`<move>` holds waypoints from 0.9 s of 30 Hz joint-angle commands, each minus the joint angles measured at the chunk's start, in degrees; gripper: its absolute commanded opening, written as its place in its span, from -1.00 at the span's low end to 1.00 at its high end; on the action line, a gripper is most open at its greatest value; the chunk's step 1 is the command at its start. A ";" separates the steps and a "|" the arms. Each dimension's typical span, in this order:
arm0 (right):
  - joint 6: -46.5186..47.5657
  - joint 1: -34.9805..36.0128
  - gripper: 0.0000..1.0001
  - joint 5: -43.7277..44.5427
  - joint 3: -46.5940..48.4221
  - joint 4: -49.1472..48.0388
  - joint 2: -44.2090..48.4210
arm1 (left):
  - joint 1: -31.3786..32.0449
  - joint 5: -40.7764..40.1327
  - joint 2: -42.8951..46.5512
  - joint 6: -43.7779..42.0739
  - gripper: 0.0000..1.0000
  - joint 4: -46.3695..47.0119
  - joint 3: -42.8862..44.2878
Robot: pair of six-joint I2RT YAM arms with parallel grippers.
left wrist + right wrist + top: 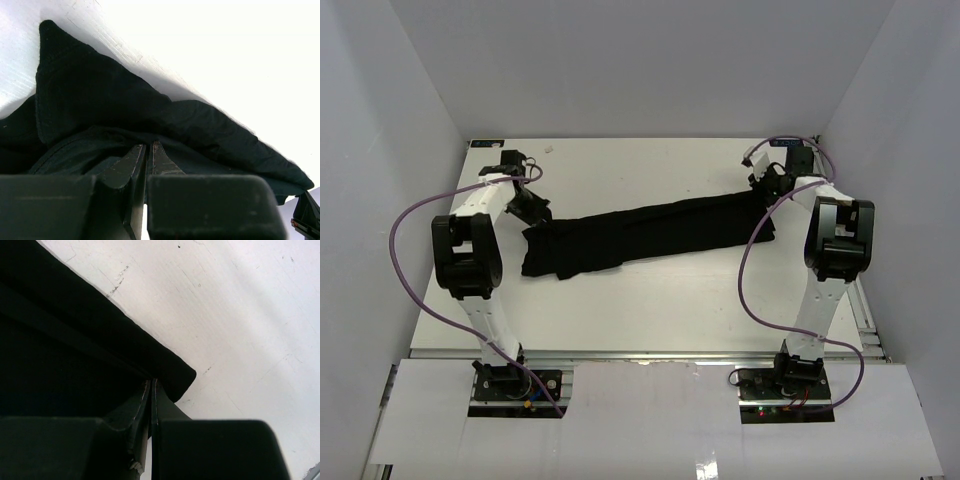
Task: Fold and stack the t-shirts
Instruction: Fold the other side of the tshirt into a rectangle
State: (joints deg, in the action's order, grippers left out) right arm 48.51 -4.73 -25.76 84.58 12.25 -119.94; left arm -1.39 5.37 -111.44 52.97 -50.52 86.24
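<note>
Black t-shirt drawn into a long band between both arms

I see the t-shirt (pixel 640 235) lying on the counter (pixel 650 310), its long axis running from centre left to upper right. The left pincer (pixel 532 207) is pressed together on the lower-left end and the right pincer (pixel 767 188) on the upper-right end. Each arm is nearest its own end.

My overhead feed shows a white table (pixel 700 300) boxed in by a plain pale back wall (pixel 650 60), left wall (pixel 370 200) and right wall (pixel 920 150). The light is soft and even. A white panel (pixel 650 415) fronts the near edge, and what may be a metal rail (pixel 866 312) lines the table's right side.
</note>
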 commanded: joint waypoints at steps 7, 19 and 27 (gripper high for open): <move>-0.35 0.42 -0.87 4.40 3.14 -1.00 -1.52 | -0.90 -3.25 -1.68 -0.50 -0.85 1.39 2.09; -0.52 1.04 -0.73 6.07 3.32 -0.83 -1.88 | -1.33 -3.79 -5.54 0.38 -0.51 2.36 3.50; -1.22 1.13 -0.16 6.33 2.87 -1.62 0.40 | -1.60 -0.89 -3.53 -1.03 0.78 3.06 5.52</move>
State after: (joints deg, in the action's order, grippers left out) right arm 47.94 -3.36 -20.16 85.52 11.94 -121.34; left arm -2.37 4.51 -118.10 52.93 -48.73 89.82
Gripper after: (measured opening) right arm 0.410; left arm 0.874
